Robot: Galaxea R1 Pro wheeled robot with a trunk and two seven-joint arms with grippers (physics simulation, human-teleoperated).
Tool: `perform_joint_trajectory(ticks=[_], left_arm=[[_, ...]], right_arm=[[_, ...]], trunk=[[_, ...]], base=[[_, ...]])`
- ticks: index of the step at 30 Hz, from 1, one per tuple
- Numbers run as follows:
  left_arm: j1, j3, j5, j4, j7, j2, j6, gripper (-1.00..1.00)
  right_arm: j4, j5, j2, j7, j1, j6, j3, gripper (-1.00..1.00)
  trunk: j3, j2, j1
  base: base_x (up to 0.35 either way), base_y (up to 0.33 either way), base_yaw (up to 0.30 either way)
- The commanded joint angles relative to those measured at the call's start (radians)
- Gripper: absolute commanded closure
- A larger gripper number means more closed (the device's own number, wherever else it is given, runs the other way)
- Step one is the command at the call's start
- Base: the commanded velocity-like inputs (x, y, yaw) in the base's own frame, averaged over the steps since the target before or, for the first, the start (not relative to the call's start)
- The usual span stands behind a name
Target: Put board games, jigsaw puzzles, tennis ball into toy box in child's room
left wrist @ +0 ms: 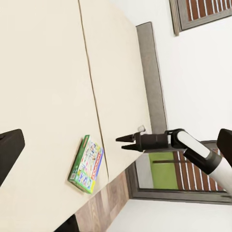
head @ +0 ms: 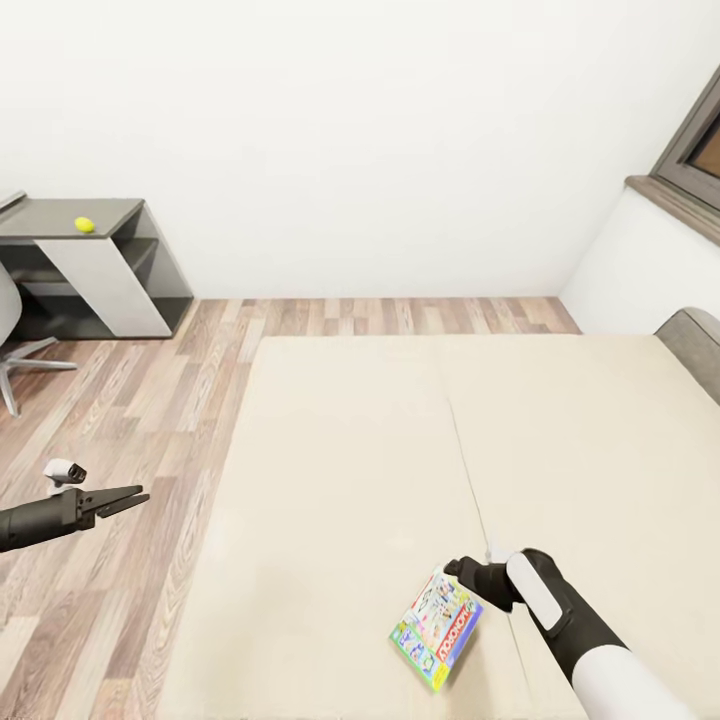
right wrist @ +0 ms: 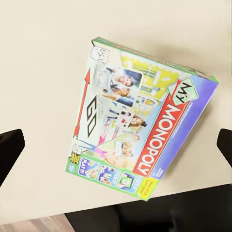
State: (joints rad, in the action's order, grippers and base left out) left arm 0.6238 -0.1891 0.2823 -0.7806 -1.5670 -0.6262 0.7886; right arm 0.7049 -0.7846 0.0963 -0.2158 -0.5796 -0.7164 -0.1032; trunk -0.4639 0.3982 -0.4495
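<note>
nearest to us, the right gripper (head: 462, 572) hangs over the near edge of the bed (head: 350, 450), directly above the my monopoly board game (head: 436, 630). in the right wrist view the box (right wrist: 142, 121) lies flat on the beige mattress, face up, with 1 finger tip at each side edge of the frame and well clear of the box; we read the jaws as spread wide and holding nothing. in the left wrist view the right gripper (left wrist: 126, 141) is off the box (left wrist: 87, 164), with its 2 fingers parted. we judge that this spread is kept so the fingers can straddle the box's width, and that the game lies near the mattress edge with no side overhanging.

to the left, our left gripper (head: 128, 497) is held out over the wooden floor (head: 130, 420) beside the bed, away from the game. its 2 fingers are spread wide apart and carry nothing. we judge the arm is parked there to keep the bed free for the right arm.

farther off, a seam (head: 465, 450) divides the mattress into 2 halves. we see just 1 board game on the bed from here.

farthest, against the white wall, stands a grey desk (head: 110, 215) with the yellow tennis ball (head: 84, 224) on its top, beside part of a swivel chair (head: 20, 350). a window (head: 700, 150) is at the far right.
</note>
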Motion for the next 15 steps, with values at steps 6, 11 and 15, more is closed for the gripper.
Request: perform_joint_trajectory(ticks=[6,11,15], left_arm=[[0.001,0.000,0.000,0.000,-0.004,0.002,0.011,-1.00],[0.001,0.000,-0.001,0.000,-0.004,0.003,0.011,-1.00],[0.001,0.000,-0.002,0.000,-0.004,0.003,0.011,-1.00]], right_arm=[[-0.018,-0.011,0.005,-0.007,-0.003,0.033,-0.001,-1.00],[-0.023,-0.010,0.010,0.013,-0.008,0.050,0.002,-1.00],[-0.021,-0.011,0.018,0.030,-0.010,0.054,0.004,-1.00]], trunk=[[-0.011,0.002,0.000],[-0.020,0.002,0.000],[-0.026,0.002,0.000]], base=[[0.000,0.000,0.000],[0.000,0.000,0.000],[0.000,0.000,0.000]])
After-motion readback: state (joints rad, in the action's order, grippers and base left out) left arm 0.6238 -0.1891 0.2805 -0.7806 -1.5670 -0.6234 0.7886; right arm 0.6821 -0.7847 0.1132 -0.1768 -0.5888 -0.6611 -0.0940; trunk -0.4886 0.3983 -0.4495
